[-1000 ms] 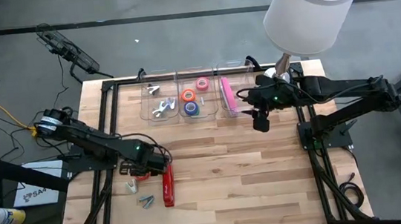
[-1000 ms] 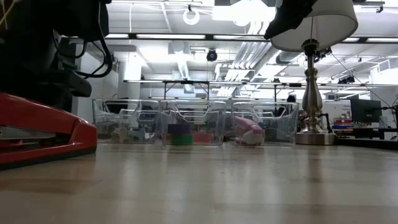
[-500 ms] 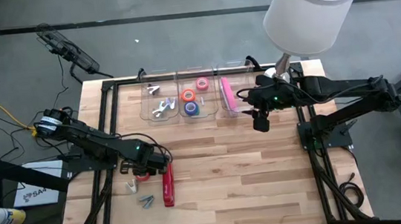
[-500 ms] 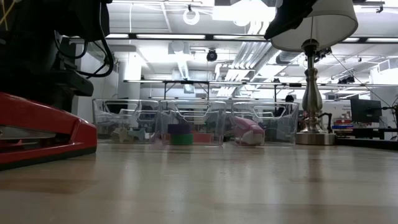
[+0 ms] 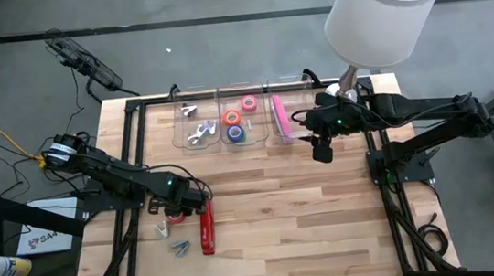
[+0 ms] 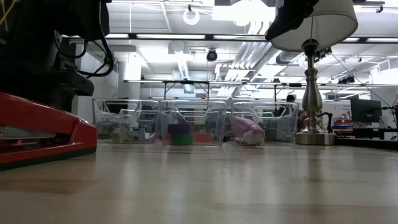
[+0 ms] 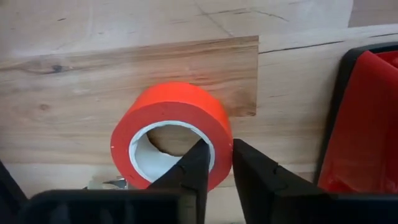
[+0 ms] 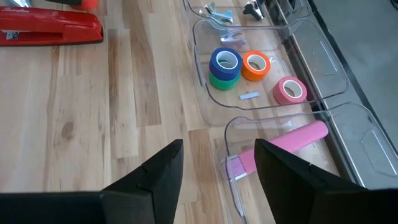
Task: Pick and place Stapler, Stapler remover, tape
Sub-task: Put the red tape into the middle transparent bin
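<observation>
A red tape roll [image 7: 171, 134] lies flat on the wooden table near its left edge, hole facing up. My left gripper [image 7: 216, 171] comes down on it and is not yet shut on its wall; in the high view this gripper [image 5: 179, 206] stands just left of a red stapler [image 5: 207, 227]. Two silvery staple removers [image 5: 161, 228] [image 5: 180, 247] lie nearby. My right gripper [image 8: 217, 168] hangs open above the table by the far right bin, with nothing between its fingers. The middle clear bin [image 8: 205, 99] holds blue [image 8: 225, 61], orange [image 8: 256, 64] and pink [image 8: 290, 90] tape rolls. My left gripper is astride the red roll's ring wall [image 7: 221, 146] on one side, not yet pinching it, with one finger [image 7: 194, 169] inside the hole and the other [image 7: 252, 171] outside. The fingers point down from above. The roll lies flat on the table.
Three clear bins [image 5: 243, 120] stand in a row at the far edge. The left one holds staple removers and the right one holds a pink stapler [image 5: 280, 116]. A lamp with a white shade [image 5: 385, 9] stands at the far right corner. Bare wood spans the table's middle and right.
</observation>
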Controlling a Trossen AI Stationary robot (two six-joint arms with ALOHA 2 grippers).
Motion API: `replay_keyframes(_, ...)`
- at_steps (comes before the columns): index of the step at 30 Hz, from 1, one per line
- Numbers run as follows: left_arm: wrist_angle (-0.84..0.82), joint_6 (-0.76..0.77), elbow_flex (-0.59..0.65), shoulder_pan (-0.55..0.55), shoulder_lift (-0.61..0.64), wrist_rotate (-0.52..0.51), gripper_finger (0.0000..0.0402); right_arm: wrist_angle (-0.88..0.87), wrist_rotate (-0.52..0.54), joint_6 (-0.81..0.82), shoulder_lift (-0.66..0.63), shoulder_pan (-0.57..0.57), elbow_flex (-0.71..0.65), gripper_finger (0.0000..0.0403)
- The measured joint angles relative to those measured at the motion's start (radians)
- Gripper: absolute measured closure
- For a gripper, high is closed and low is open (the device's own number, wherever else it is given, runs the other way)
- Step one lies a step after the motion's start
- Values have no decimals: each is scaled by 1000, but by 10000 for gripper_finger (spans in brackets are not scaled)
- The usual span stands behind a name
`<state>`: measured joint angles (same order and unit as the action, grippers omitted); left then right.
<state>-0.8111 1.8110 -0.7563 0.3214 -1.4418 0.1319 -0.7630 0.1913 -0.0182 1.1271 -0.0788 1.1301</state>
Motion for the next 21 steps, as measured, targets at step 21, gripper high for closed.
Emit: replay_keyframes(21, 27, -47, 0, 0, -63, -18, 252, 0, 0, -9, 0, 0, 0, 214)
